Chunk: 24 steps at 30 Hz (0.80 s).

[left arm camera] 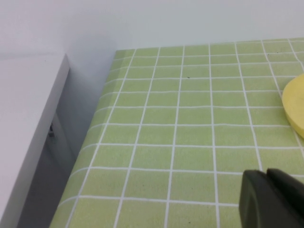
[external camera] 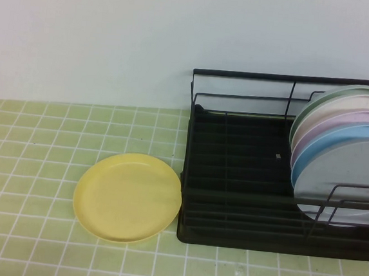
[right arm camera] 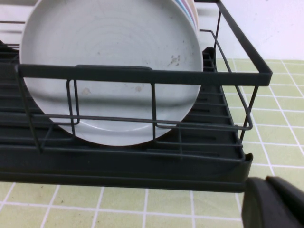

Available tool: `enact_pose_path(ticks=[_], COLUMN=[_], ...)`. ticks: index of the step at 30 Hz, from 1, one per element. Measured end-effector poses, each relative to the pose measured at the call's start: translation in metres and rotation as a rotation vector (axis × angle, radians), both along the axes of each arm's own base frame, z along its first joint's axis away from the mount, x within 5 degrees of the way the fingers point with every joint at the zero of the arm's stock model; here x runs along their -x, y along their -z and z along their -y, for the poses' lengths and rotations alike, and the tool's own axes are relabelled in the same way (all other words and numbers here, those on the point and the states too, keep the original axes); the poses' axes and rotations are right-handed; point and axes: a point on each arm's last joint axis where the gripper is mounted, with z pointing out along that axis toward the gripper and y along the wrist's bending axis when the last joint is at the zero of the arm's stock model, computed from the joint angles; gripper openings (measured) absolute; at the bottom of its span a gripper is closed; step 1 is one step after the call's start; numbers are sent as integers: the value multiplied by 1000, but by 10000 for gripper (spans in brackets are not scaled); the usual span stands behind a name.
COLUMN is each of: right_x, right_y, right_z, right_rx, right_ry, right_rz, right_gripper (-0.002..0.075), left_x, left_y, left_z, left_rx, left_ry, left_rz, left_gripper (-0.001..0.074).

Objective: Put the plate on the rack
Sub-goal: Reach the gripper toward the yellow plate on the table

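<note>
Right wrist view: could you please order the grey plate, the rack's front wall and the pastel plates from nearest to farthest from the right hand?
1. Rack's front wall, just ahead of the shut right hand.
2. Grey plate, standing inside the rack behind that wall.
3. Pastel plates, behind the grey plate.
The left hand, shut, hovers over tiles near the yellow plate.

No readable text or labels anywhere.

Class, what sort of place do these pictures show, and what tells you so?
Likely a kitchen counter set-up: green tiled tabletop, black dish rack holding upright plates, yellow plate beside it. Left gripper, shut, over the tiles; right gripper, shut, facing the rack.
</note>
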Motion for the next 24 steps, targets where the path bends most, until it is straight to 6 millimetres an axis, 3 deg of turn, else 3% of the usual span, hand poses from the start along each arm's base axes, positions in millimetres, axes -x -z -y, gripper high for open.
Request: enact_pose_path(ticks=[6,24], right_x=[0,0], right_y=[0,0], right_z=[0,1], right_rx=[4,44], right_ry=[0,4], right_rz=[0,1], right_gripper=[-1,-1], left_x=[0,0], left_y=[0,1], left_z=[-1,2], left_rx=[-43,57], left_ry=[-3,7], left_rz=[-5,-12], left_gripper=[0,0])
